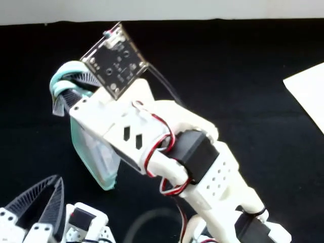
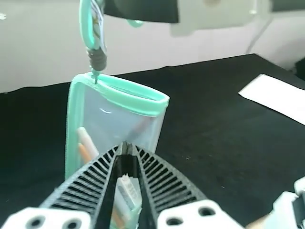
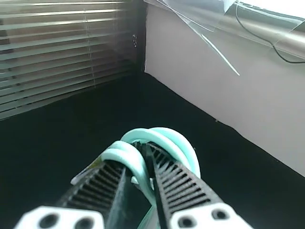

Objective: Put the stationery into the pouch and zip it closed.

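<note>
A clear pouch point(image 2: 119, 119) with mint trim hangs upright above the black table, its mint rim standing open in an oval. Inside lie orange and white pens point(image 2: 83, 143) and a white eraser point(image 2: 127, 191). My right gripper point(image 3: 143, 162) is shut on the pouch's mint loop strap point(image 3: 167, 140), holding it up at the far left point(image 1: 63, 90). In the high view the pouch point(image 1: 96, 157) dangles below that arm. My left gripper point(image 2: 125, 148) is shut with nothing in it, low at the front left point(image 1: 57, 181), close in front of the pouch's lower part but apart from it.
A white sheet of paper point(image 1: 309, 96) lies at the table's right edge point(image 2: 276, 98). A dark cable point(image 1: 147, 217) curls near the arm bases. Black tabletop point(image 1: 243, 66) stretches open behind and to the right.
</note>
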`<state>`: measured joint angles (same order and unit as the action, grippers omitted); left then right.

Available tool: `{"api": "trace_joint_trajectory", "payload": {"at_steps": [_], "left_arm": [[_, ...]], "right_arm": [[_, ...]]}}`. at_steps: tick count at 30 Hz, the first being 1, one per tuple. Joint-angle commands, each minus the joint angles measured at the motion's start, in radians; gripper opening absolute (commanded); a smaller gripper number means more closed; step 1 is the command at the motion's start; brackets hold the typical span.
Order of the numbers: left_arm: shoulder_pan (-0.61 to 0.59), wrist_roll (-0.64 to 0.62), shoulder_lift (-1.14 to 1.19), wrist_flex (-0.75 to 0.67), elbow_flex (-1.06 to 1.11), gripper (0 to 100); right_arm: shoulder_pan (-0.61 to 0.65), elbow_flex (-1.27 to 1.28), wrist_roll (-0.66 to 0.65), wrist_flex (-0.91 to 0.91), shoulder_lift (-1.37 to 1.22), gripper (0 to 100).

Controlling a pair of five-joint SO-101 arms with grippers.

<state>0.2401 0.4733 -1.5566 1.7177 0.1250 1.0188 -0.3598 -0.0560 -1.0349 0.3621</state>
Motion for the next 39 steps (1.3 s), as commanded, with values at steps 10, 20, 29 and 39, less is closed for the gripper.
{"api": "trace_joint_trajectory", "payload": {"at_steps": [10,20,29,39], "left_arm": [[-0.217,0.005,0.015,-0.233,0.226,1],[-0.455,0.003,0.071,-0.471,0.390,1],[-0.576,0.005,0.077,-0.535,0.390,1],[-0.616,-0.058,0.081,-0.565,0.400,1]], "right_arm": [[0.044,-0.094,-0.009,-0.021,0.012,0.7],[0.044,-0.231,-0.011,-0.234,0.010,0.7],[0.036,-0.228,-0.014,-0.280,0.010,0.7],[0.036,-0.229,-0.012,-0.337,0.010,0.7]]}}
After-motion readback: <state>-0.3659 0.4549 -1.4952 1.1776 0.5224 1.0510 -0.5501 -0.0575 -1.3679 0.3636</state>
